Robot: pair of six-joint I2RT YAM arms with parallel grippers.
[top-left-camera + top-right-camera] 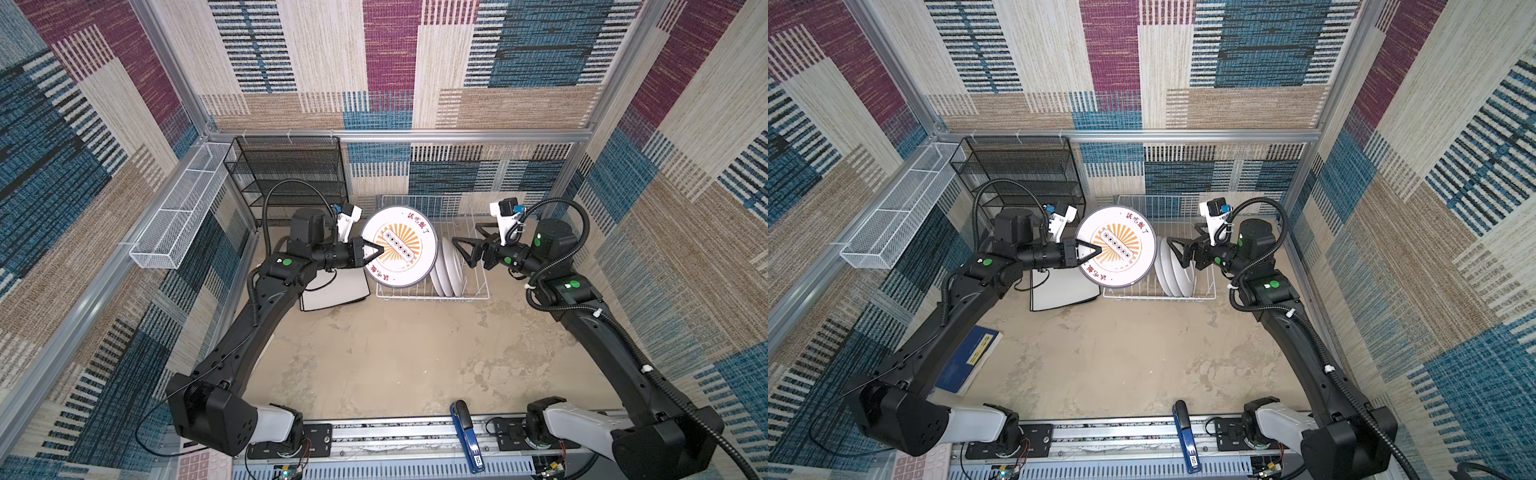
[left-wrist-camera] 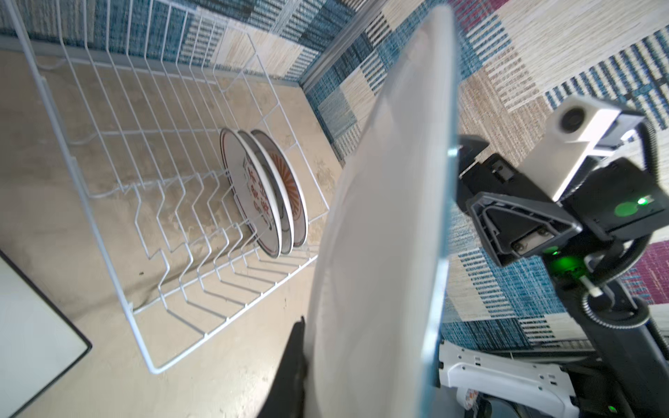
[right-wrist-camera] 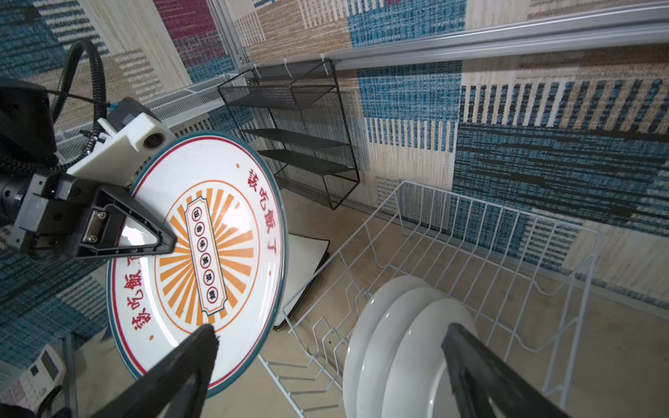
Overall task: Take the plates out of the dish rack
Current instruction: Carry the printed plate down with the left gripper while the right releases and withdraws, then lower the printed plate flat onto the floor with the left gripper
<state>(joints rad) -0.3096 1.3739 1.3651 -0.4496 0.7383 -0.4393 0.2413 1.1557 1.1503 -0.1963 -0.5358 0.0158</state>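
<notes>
Currently your left tool point(image 1: 380, 252) clamps the sunburst plate point(image 1: 409, 232) upright over the rack point(image 1: 473, 296); your right tool point(image 1: 465, 233) gapes beside three racked plates point(image 1: 451, 270). Next, probably: lay it flat on the table in front of the rack.

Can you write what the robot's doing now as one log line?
left gripper: shut on sunburst plate | right gripper: open | dish rack: three round plates inside
</notes>
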